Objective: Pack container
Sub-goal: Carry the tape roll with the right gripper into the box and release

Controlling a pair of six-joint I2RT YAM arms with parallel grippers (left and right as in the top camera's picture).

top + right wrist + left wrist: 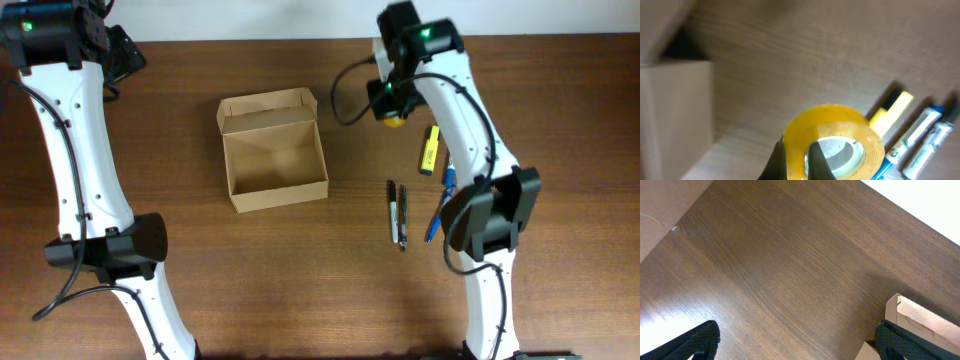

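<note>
The small rectangular tan cardboard container (280, 196) sits open mid-table with its flap lid back and its floor bare, so nothing is packed yet. To its right, the right gripper (796, 159) pinches a yellow tape roll (840, 125) by its wall. A yellow highlighter (429, 149), blue markers (447, 185) and black pens (397, 213) still lie on the table. The left gripper (795, 340) hangs wide open and empty.

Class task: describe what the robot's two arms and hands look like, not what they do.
The left arm and right arm have white curved shells with black joint housings, thin black cables looping alongside, and green lights near the wrists. The left hand has black textured fingers.
</note>
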